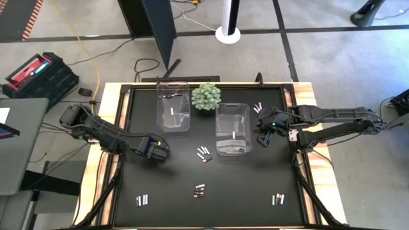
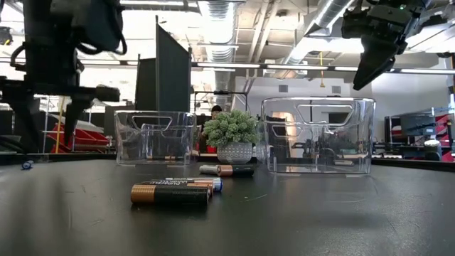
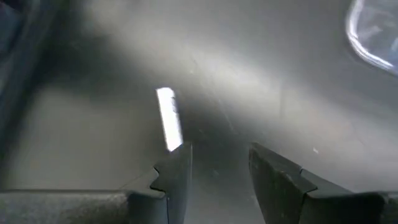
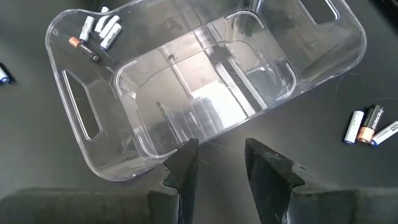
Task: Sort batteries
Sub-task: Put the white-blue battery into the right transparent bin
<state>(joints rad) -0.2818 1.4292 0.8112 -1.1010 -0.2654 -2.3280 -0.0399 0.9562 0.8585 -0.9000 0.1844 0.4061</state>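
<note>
My left gripper [image 1: 158,151] hangs open low over the black table's left middle. A pale battery [image 3: 168,118] lies flat on the table just ahead of one fingertip, outside the gap. My right gripper [image 1: 262,132] is open, raised beside the right clear bin [image 1: 232,128], with nothing between its fingers [image 4: 186,163]. That bin holds one pale battery [image 1: 234,135]; the left clear bin [image 1: 172,105] holds two. Loose batteries lie on the table in small groups [image 1: 203,153], [image 1: 199,190], [image 1: 142,200], [image 1: 277,199], [image 1: 257,107].
A green spiky plant in a pot [image 1: 206,96] stands between the bins at the far side. A raised black rim [image 1: 121,128] frames the table. Bare tabletop lies between the battery groups along the near side.
</note>
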